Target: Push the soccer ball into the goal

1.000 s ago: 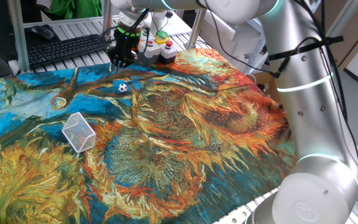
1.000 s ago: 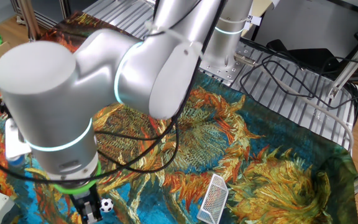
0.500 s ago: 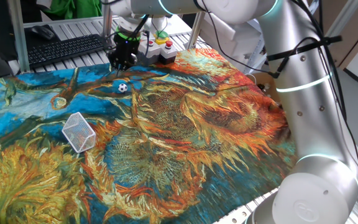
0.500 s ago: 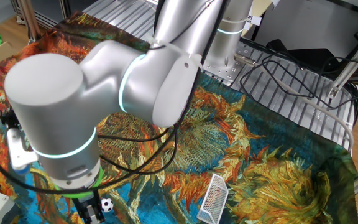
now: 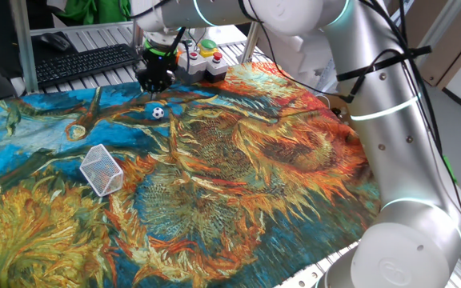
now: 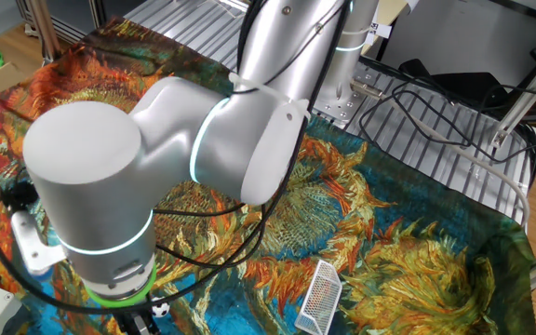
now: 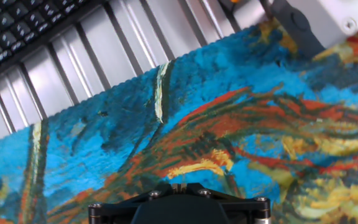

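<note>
The soccer ball (image 5: 158, 113) is a tiny white ball with black patches. It lies on the painted cloth near its far edge. It also peeps out beside the gripper in the other fixed view (image 6: 160, 307). The goal (image 5: 102, 170), a small white mesh cage, lies tipped on the cloth to the front left of the ball, well apart from it; it also shows in the other fixed view (image 6: 322, 296). My gripper (image 5: 154, 82) hangs just behind the ball, low over the cloth, with its fingers together and empty. The hand view shows neither ball nor goal.
A button box (image 5: 202, 60) with orange, green and red buttons stands right of the gripper; its corner shows in the hand view (image 7: 316, 18). A black keyboard (image 5: 86, 62) lies on the slatted metal table behind the cloth's edge. Cables (image 6: 435, 102) lie at the far side.
The gripper has moved down a little, with only a slight shift sideways. The ball and the goal have not moved.
</note>
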`<state>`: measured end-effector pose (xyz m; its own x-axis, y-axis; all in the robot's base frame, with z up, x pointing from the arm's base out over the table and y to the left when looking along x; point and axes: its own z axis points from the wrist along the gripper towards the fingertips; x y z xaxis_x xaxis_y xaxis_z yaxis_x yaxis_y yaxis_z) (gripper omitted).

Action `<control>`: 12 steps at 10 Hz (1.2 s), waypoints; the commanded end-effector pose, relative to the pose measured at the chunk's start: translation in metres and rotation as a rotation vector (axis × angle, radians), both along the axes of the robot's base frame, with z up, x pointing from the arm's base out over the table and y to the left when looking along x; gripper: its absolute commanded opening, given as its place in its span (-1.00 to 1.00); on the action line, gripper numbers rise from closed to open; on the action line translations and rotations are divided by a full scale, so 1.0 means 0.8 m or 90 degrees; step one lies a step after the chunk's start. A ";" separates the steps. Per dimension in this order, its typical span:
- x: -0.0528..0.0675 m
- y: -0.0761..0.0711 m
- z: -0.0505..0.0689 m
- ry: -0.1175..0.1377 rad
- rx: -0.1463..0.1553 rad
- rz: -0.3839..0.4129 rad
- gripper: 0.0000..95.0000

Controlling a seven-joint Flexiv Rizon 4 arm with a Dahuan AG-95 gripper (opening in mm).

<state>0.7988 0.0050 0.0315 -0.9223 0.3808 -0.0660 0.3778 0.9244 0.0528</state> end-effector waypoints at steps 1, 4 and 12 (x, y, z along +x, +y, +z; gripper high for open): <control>0.001 -0.008 -0.009 -0.002 -0.007 0.032 -1.00; -0.005 -0.015 -0.017 -0.001 -0.006 0.044 -1.00; -0.043 -0.004 -0.027 -0.003 0.010 0.036 -1.00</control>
<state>0.7631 0.0035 0.0086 -0.9424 0.3292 -0.0589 0.3251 0.9431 0.0694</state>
